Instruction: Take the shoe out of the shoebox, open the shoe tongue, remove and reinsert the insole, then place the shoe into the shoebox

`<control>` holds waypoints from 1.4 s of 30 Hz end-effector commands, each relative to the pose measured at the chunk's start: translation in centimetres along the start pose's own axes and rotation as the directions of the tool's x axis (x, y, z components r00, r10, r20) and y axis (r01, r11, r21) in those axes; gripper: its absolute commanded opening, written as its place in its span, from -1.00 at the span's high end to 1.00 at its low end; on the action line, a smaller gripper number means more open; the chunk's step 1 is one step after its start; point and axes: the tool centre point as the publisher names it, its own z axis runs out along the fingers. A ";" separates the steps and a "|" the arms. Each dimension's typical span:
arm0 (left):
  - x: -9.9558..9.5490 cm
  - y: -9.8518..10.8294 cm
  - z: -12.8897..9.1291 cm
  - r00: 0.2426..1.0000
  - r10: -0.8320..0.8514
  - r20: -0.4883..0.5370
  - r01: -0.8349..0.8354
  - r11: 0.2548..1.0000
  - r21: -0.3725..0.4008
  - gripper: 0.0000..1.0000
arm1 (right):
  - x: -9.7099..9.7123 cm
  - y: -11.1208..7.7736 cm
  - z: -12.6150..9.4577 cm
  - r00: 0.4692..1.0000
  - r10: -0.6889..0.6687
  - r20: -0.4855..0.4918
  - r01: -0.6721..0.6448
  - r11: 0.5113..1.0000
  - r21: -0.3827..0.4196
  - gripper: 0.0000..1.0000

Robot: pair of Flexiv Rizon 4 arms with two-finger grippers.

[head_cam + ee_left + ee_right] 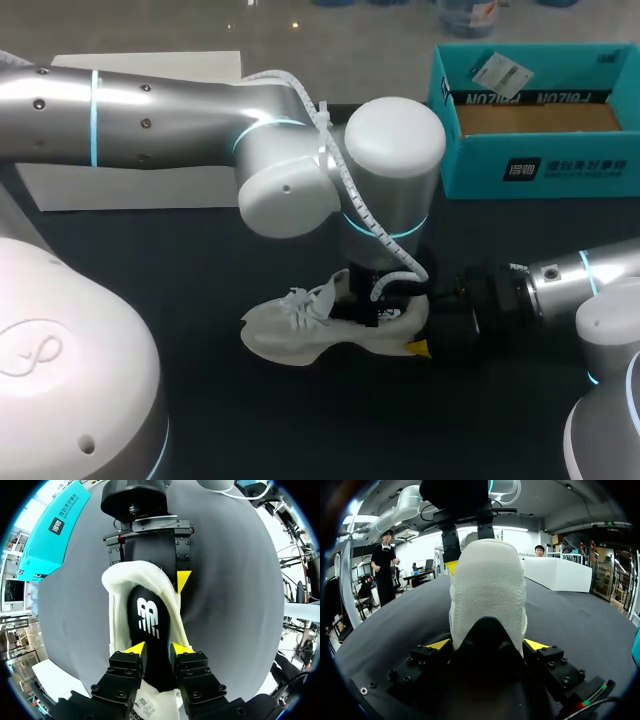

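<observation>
Shoe (300,330) on table (200,400), outside shoebox (530,170); heel clamped in right gripper (487,645). Left gripper (159,650) down in opening over insole (148,617), grip not discernible. Likely risks: insole buckling under skewed push; heel slipping loose.

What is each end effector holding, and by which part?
Right end effector clamps the white shoe by its heel. Left end effector is at the insole; a grip cannot be told.
</observation>
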 end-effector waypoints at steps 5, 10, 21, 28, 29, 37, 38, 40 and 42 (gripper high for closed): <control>0.2 -0.2 3.6 1.000 -0.004 -0.017 0.003 1.000 -0.031 0.44 | 0.0 -0.6 0.5 1.000 0.001 0.002 -0.001 1.000 0.004 1.00; 0.8 0.0 5.5 1.000 0.011 0.008 -0.010 0.999 -0.032 0.46 | 0.0 -0.6 0.5 1.000 0.001 0.002 -0.001 1.000 0.004 1.00; 0.6 0.5 6.3 0.996 0.004 0.092 -0.006 1.000 0.015 1.00 | 0.0 -0.6 0.5 1.000 0.001 0.002 -0.001 1.000 0.004 1.00; -0.1 0.3 4.8 0.989 -0.018 0.150 0.013 0.999 0.038 1.00 | 0.0 -0.6 0.5 1.000 0.001 0.002 -0.001 1.000 0.004 1.00; -0.2 0.3 4.6 0.988 -0.019 0.153 0.013 0.999 0.038 1.00 | 0.0 -0.6 0.5 1.000 0.001 0.002 -0.001 1.000 0.004 1.00; -0.4 0.8 2.5 0.980 -0.052 0.194 0.042 0.997 0.059 1.00 | 0.0 -0.6 0.5 1.000 0.001 0.002 -0.001 1.000 0.004 1.00; -0.4 0.9 2.1 0.977 -0.058 0.203 0.046 0.997 0.063 1.00 | 0.0 -0.6 0.5 1.000 0.001 0.002 -0.001 1.000 0.004 1.00; -0.3 1.1 1.6 0.977 -0.064 0.205 0.050 0.996 0.071 1.00 | 0.0 -0.6 0.5 1.000 0.001 0.002 -0.001 1.000 0.004 1.00; -0.2 1.3 1.1 0.975 -0.068 0.214 0.053 0.996 0.077 1.00 | 0.0 -0.6 0.5 1.000 0.001 0.002 -0.001 1.000 0.004 1.00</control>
